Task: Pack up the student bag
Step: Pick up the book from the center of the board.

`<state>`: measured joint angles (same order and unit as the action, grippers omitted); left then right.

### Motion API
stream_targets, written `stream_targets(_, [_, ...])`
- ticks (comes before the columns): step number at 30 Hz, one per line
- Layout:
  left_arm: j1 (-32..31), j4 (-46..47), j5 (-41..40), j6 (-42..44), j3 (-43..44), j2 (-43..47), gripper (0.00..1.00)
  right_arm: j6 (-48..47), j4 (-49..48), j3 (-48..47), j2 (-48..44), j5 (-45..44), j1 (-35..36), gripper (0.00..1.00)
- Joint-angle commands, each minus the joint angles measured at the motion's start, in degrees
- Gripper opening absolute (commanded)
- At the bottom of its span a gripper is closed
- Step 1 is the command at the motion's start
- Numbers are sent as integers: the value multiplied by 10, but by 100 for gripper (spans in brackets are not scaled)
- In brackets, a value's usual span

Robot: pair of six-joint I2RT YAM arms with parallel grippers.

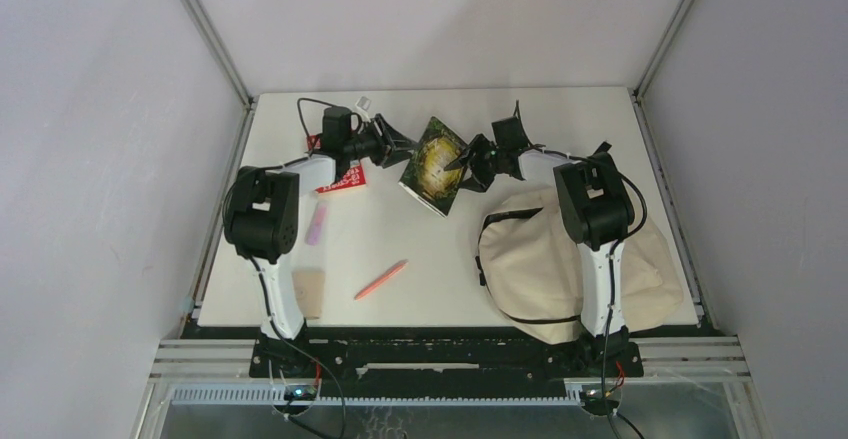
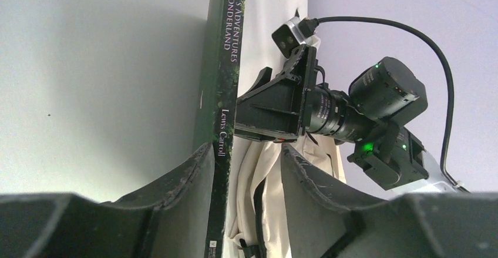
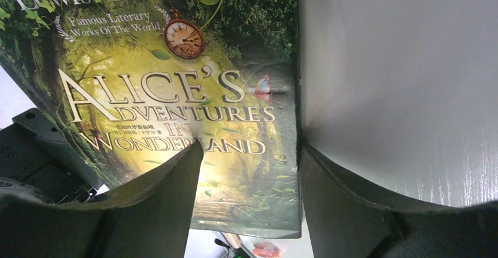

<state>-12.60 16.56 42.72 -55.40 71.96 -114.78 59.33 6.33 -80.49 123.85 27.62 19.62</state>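
Note:
The book "Alice's Adventures in Wonderland" (image 1: 435,164) stands tilted on edge at the back of the table, between both grippers. My left gripper (image 1: 400,146) straddles its spine (image 2: 222,93). One finger lies against the book, and the other stands apart with a gap; the jaws are open (image 2: 246,152). My right gripper (image 1: 462,171) faces the front cover (image 3: 176,93). It is open (image 3: 249,149), with its fingertips against the cover and the book's edge beside one finger. The cream student bag (image 1: 560,259) lies at the right, under the right arm, and its canvas (image 2: 264,176) shows behind the book.
A red booklet (image 1: 340,177) lies under the left arm, with a pink eraser-like stick (image 1: 316,224) in front of it. An orange pen (image 1: 380,279) lies mid-table. Walls enclose the table on three sides.

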Motion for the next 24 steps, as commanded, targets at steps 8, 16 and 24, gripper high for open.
stream_targets(8, [-116, -19, 148, -31, 2, -19, 36, 1, -31, 11, 36, 22, 40, 70])
stream_targets(16, [-128, -14, 161, -38, 6, -22, 35, -10, -96, 11, 41, 79, 40, 69])
stream_targets(24, [-146, -16, 160, -42, 22, -35, 37, -11, -130, 11, 43, 119, 42, 69])
